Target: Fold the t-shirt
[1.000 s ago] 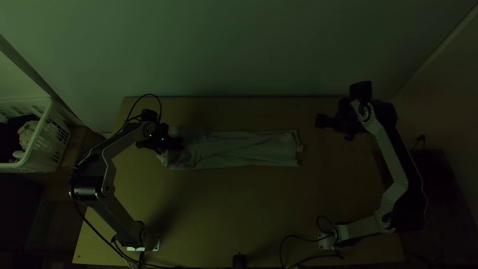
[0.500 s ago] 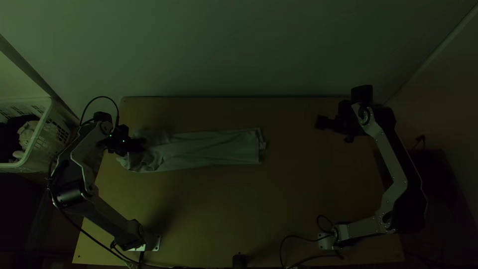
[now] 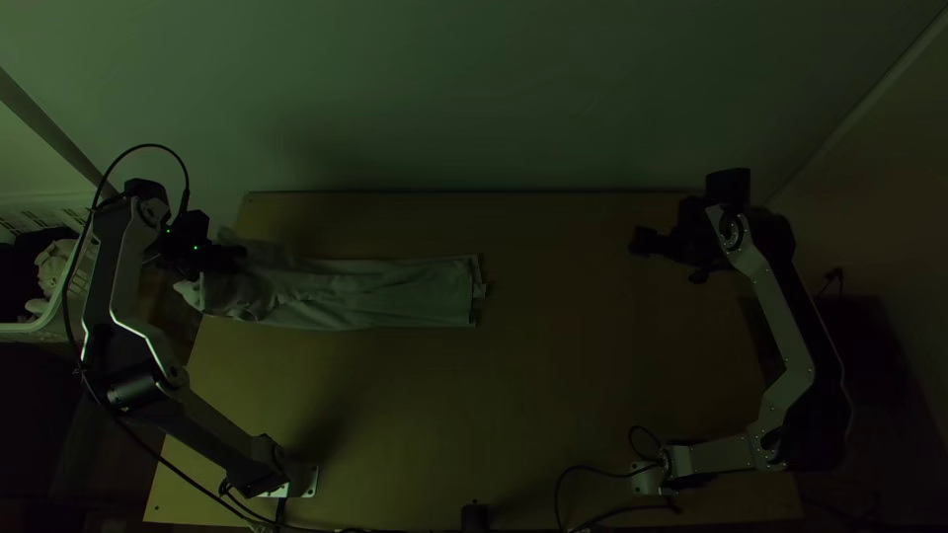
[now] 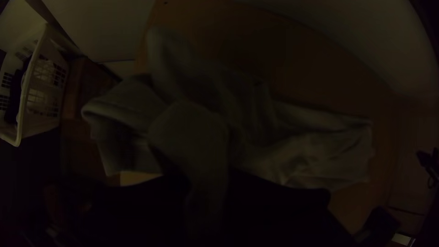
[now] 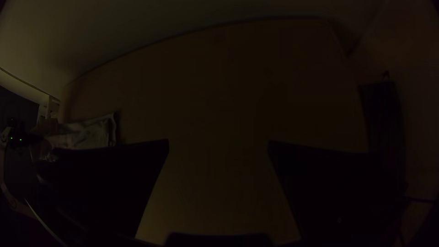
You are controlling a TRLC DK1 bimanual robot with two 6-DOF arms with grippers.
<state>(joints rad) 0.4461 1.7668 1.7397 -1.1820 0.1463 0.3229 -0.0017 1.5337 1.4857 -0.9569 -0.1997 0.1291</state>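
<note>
- I judge that the step in hand is placing and straightening the pale grey cloth t-shirt (image 3: 385, 294), before the strip is folded shorter.
- The t-shirt lies on the light wooden table (image 3: 494, 415) as a long narrow strip, bunched at the end near the table's left edge in the top view; I cannot tell how many layers it has.
- The black left gripper (image 3: 238, 259) is at this bunched end; its fingers are closed on a raised fold of cloth, which passes between them.
- The black right gripper (image 5: 218, 143) has its fingers wide apart, holds nothing, and is well apart from the flat end.
- The next move probably calls for laying the held part down smoothly, then releasing it without dragging the strip.
</note>
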